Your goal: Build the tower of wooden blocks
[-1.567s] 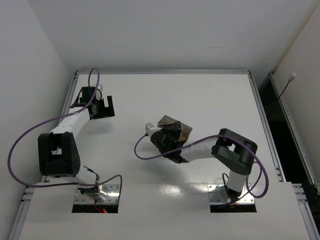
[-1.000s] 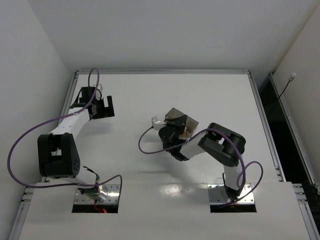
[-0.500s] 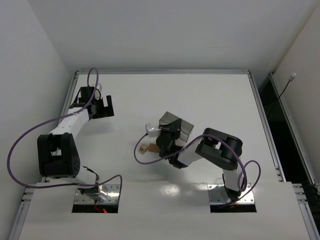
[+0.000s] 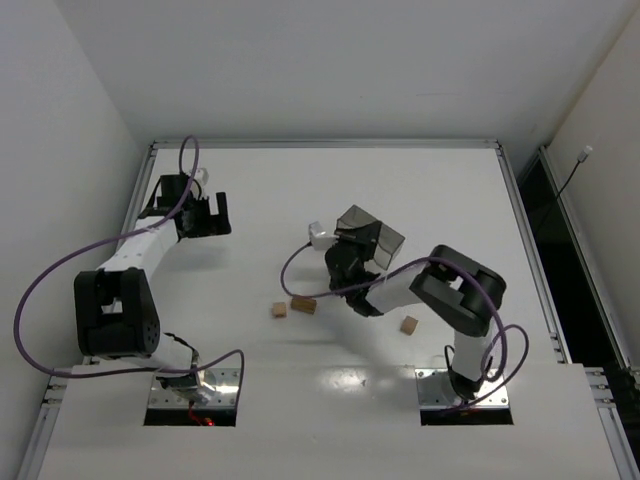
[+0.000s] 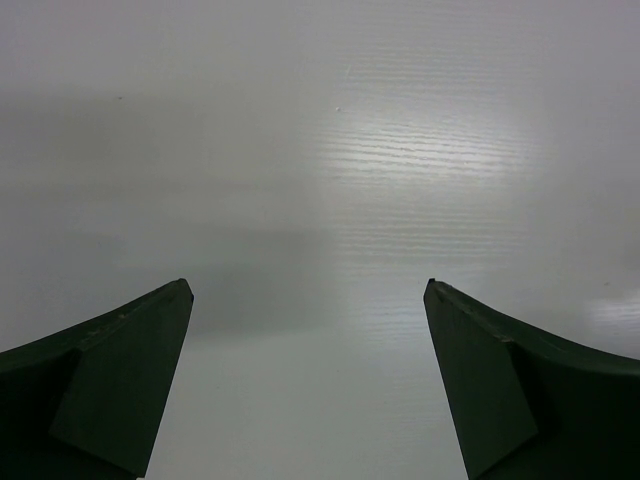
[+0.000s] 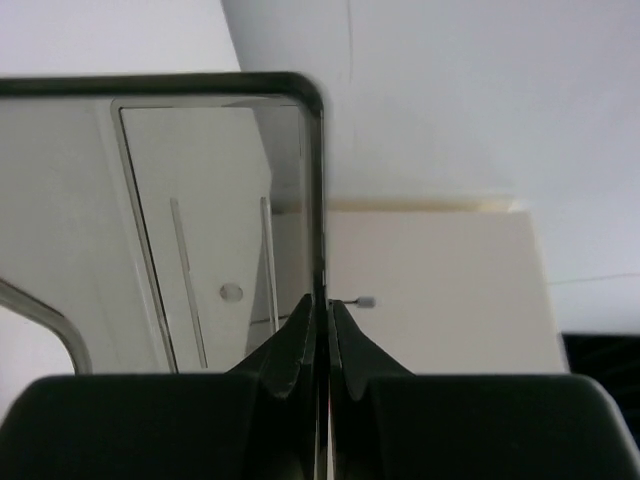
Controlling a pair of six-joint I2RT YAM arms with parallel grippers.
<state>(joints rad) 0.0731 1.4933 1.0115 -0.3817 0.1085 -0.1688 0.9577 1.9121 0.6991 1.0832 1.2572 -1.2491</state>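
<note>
1. Table [image 4: 330, 190]: white, flat, with a metal rail along its far, left and right edges.
2. First block [image 4: 279, 310]: small, light brown, left of centre, nearer the near edge.
3. Second block [image 4: 303, 305]: just beside the first on its right, not touching. It looks wider, and I cannot tell whether it is one block or two touching.
4. Third block [image 4: 409, 324]: well apart from the others, towards the right edge.
5. No block is stacked.

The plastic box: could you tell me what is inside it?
Nothing shows inside the box; its lower part is hidden behind the right end effector. Three blocks lie outside.
</note>
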